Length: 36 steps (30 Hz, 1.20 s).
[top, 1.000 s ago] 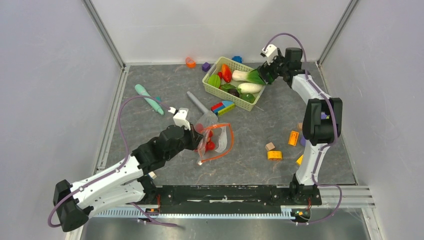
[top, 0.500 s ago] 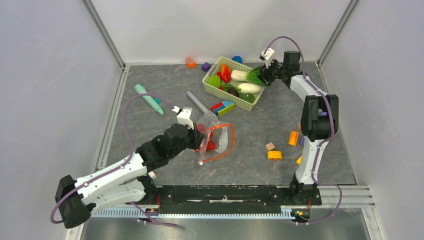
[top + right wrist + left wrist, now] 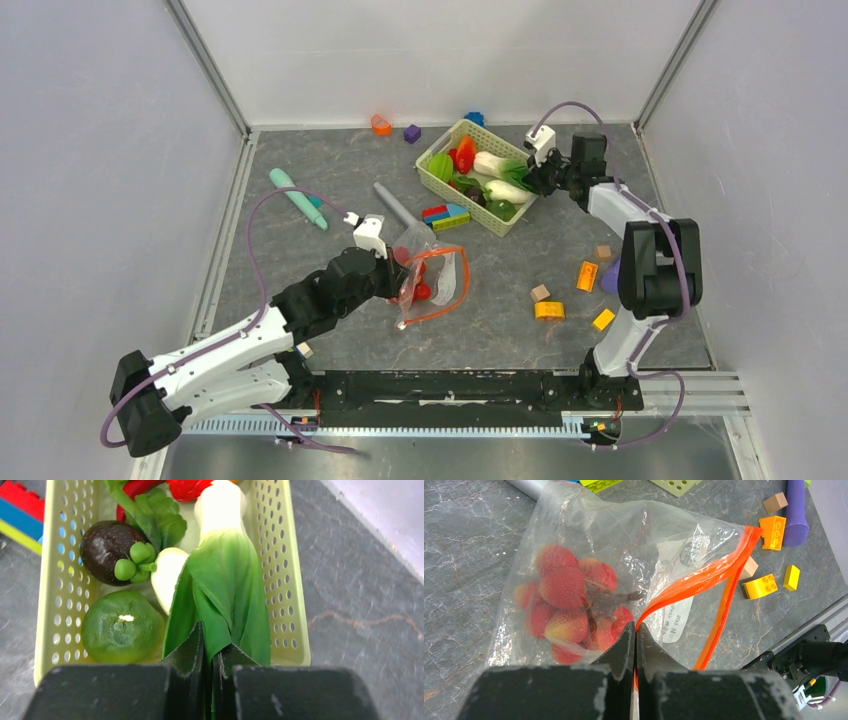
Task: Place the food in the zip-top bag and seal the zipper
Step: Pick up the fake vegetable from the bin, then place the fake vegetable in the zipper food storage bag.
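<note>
A: Left gripper (image 3: 635, 635)?
B: Pinched closed on the zipper (image 3: 704, 575) of the zip-top bag (image 3: 624, 540), which lies on the counter (image 3: 500, 290) nearside of the basket (image 3: 285, 580).
A: Right gripper (image 3: 210, 650)?
B: Clamped on the bok choy (image 3: 222, 570) leaves, its stalk inside the basket.

Open clear zip-top bag (image 3: 624, 535) holds red berries (image 3: 564, 587), orange-red zipper (image 3: 704, 575) parted; bok choy (image 3: 225, 575) over basket (image 3: 286, 580).

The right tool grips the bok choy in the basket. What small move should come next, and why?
Probably lift the bok choy straight up, out of the basket. The right tool is shut on its leaves, but its stalk lies among other food inside the basket walls. The left tool holds the zip-top bag by its zipper.
</note>
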Tool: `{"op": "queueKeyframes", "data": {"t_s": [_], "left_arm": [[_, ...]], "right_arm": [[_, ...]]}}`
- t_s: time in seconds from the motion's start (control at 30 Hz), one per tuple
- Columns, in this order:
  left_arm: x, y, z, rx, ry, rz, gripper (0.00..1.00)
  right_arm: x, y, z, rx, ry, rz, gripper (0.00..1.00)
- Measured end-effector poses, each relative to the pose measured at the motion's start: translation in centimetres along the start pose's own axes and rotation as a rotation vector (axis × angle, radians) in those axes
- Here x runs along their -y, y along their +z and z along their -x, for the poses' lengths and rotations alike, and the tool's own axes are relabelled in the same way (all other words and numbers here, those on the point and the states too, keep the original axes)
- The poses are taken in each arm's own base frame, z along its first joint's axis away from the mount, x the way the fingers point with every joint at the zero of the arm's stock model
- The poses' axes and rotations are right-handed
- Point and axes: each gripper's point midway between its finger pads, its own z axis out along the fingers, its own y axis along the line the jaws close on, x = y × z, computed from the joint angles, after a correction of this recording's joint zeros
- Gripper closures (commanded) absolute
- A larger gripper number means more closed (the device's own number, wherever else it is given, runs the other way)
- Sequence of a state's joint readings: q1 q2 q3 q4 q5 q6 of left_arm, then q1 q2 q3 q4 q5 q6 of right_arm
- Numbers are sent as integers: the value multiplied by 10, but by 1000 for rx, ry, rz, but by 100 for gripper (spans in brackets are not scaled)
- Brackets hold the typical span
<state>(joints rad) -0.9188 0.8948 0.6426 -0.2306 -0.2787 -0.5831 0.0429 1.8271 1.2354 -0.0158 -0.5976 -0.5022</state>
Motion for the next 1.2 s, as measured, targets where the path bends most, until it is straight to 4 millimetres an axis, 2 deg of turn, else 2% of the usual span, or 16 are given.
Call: {"op": "queueKeyframes", "data": {"t_s": [0.17,0.3,0.37,0.47,0.6,0.67,0.77,0.9,1.0,1.2], "left_arm": [[1,-2,2,8,-3,-5,98],[2,-3,4,14,-6,-10,98],[2,-4,5,17,-7,-12,98],[2,-6,6,22,-9,-16,98],[3,-9,9,31,-13,-21,98],[2,-10,9,35,-14,-20,98],[1,-11,9,32,-15,-13,98],[1,-12,8,30,-20,-12,98],[1,-12,8,30,-22,-14,98],[2,-12,8,26,-23,-21,98]], "right_arm": [[-19,-31,-11,-37,35,-58,100],[-27,-50,-3,-39,68,-119,100],[-30,-62,14,-17,78,-161,100],[-34,-85,57,70,75,-230,100],[-48,-132,119,246,79,-312,100],[-61,-157,138,321,89,-337,100],[-86,-185,150,401,123,-338,100],[-131,-200,141,440,208,-241,100],[-171,-200,117,422,256,-104,100],[-228,-204,81,389,345,116,100]]}}
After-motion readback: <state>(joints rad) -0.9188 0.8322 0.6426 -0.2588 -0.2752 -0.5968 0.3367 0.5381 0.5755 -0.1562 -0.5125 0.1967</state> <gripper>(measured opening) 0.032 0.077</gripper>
